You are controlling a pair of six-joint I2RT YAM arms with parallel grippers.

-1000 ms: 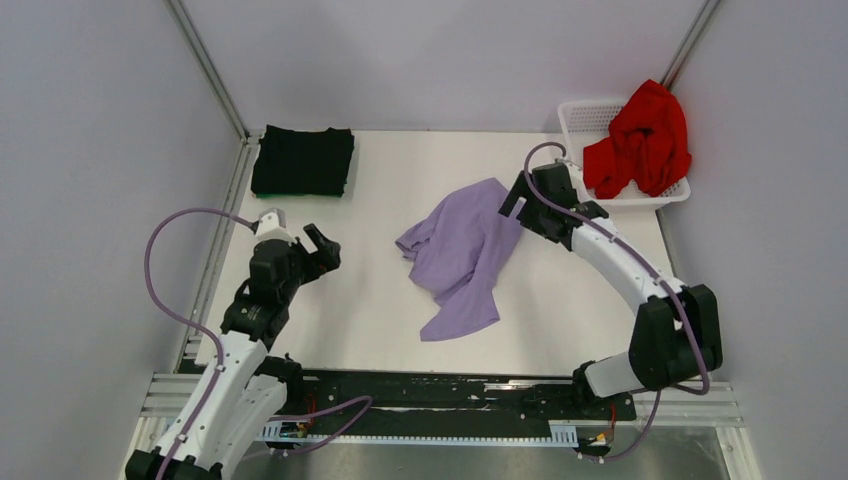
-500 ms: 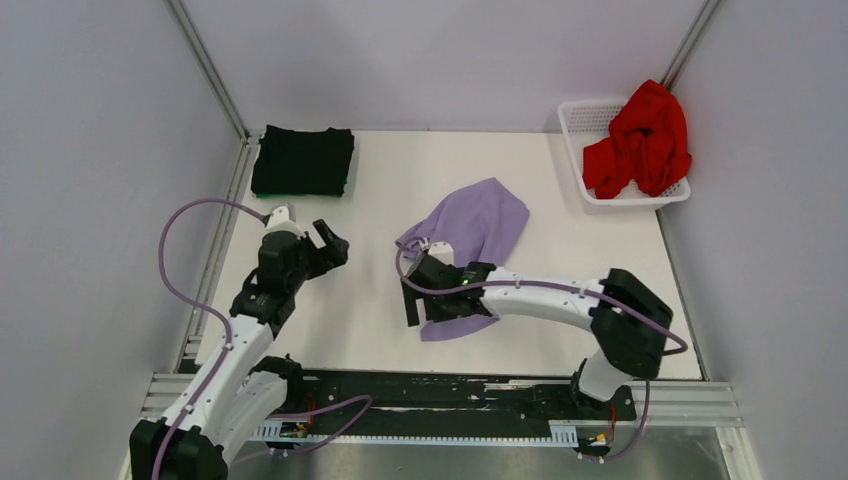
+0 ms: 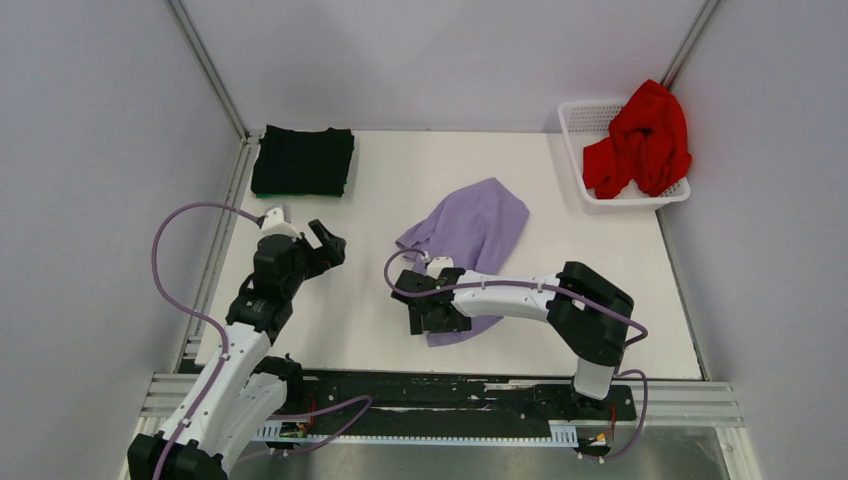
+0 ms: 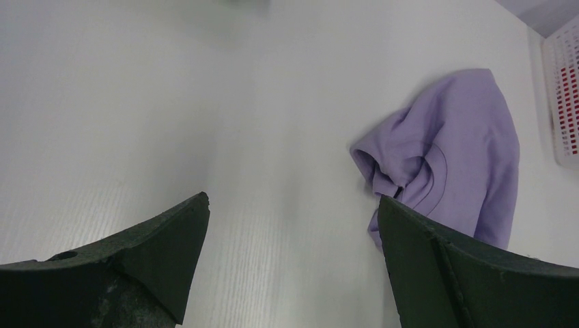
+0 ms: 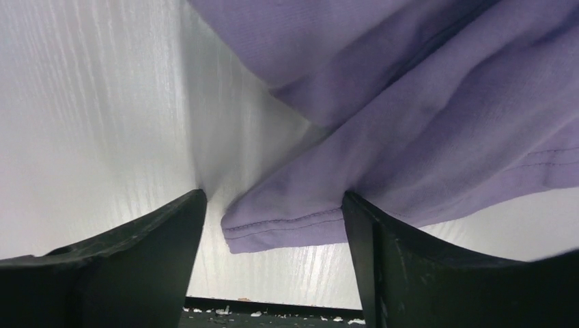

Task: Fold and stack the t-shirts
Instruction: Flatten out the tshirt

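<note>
The lavender-purple t-shirt [image 3: 478, 222] lies crumpled at the table's middle. My right gripper [image 3: 420, 318] sits low at its near-left corner. In the right wrist view the jaws of this gripper [image 5: 273, 198] stand apart, one on either side of the shirt's hemmed corner [image 5: 293, 222], and neither pinches the cloth. The left gripper [image 3: 325, 243] hovers open over bare table left of the shirt; between its fingers [image 4: 292, 199] is only table, with the lavender shirt [image 4: 450, 150] beyond the right finger. A black t-shirt [image 3: 303, 160] lies folded at the back left. The red t-shirt [image 3: 640, 140] is heaped in the basket.
The white lattice basket [image 3: 585, 112] stands at the back right corner, its edge also showing in the left wrist view [image 4: 563, 96]. Grey walls close in the table on three sides. A black rail [image 3: 450, 395] runs along the near edge by the arm bases.
The right arm swung from the shirt's far right side to its near-left corner and lowered; its jaws narrowed slightly around the hem. The left gripper barely shifted.
</note>
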